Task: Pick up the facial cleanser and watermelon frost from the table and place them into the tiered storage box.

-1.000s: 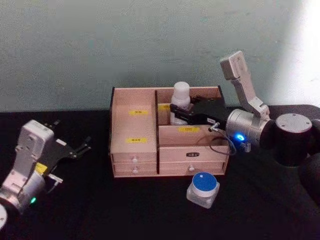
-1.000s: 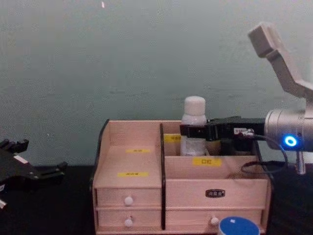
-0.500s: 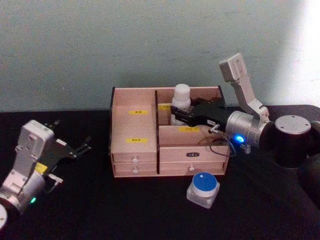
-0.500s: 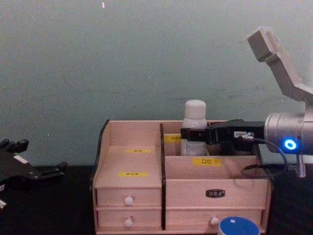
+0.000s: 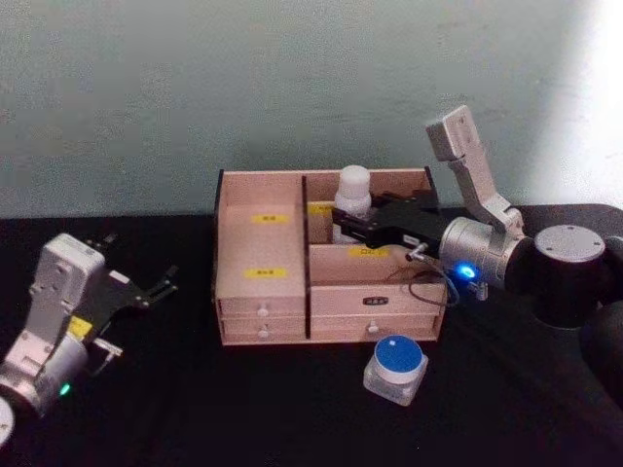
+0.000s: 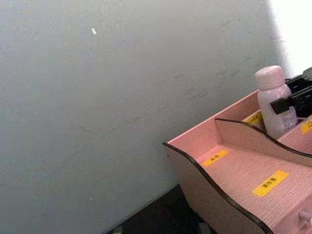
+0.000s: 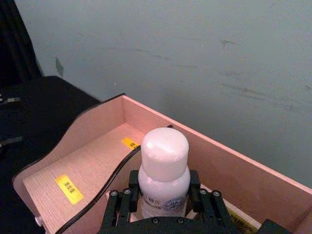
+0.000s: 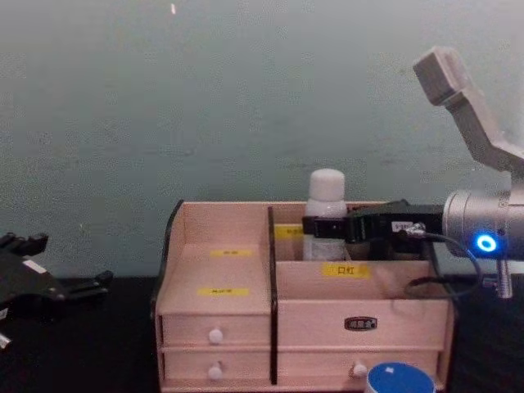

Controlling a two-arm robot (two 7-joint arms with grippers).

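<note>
The facial cleanser [image 5: 352, 193], a slim white bottle with a rounded cap, stands upright in the rear right compartment of the tiered storage box [image 5: 255, 249]. My right gripper [image 5: 348, 227] is shut on its body from the right, below the cap. In the right wrist view the fingers [image 7: 121, 201] clamp both sides of the facial cleanser [image 7: 164, 168]. The chest view shows the right gripper [image 8: 324, 227] around the facial cleanser [image 8: 326, 190] just above the compartment wall. The watermelon frost [image 5: 396, 367], a blue-lidded jar, sits on the table in front of the box. My left gripper [image 5: 143, 257] rests open at the left.
The box [image 8: 393, 318] has drawers with white knobs along its front and yellow labels on its steps. A black tablecloth [image 5: 195, 409] covers the table, with a pale green wall behind. The jar's lid [image 8: 401, 379] shows at the chest view's lower edge.
My right gripper has lowered the facial cleanser a little deeper into the rear compartment. The left arm and the blue-lidded jar have stayed put.
</note>
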